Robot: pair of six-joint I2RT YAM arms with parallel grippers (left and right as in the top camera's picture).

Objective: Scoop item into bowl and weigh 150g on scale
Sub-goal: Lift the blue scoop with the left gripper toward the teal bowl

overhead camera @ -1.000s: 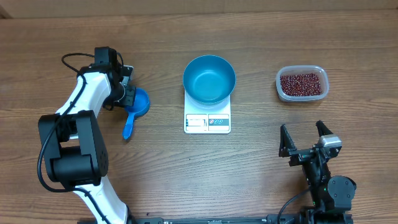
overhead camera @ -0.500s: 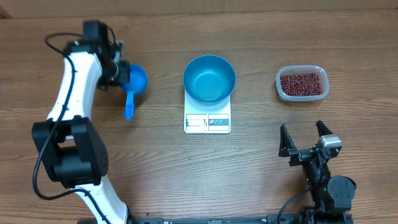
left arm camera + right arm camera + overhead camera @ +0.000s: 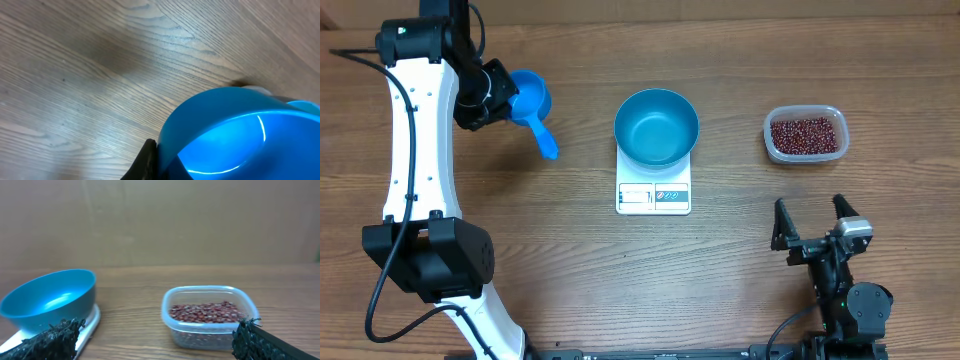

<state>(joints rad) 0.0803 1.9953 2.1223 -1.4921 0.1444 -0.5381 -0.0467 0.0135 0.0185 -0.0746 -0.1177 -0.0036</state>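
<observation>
Wood table (image 3: pixel 570 280): one bowl (image 3: pixel 656 127), one scale (image 3: pixel 653 197), one bean tub (image 3: pixel 768 135); left gripper (image 3: pixel 500 96) clamps scoop (image 3: pixel 532 100), right gripper (image 3: pixel 812 222) spread.

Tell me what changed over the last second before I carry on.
The left gripper, shut on the blue scoop, has carried it toward the far edge of the table, apparently lifted, its handle swinging round toward the bowl. Unchanged: the empty bowl on the scale, the beans in their clear tub, and the right gripper, open and parked.
</observation>
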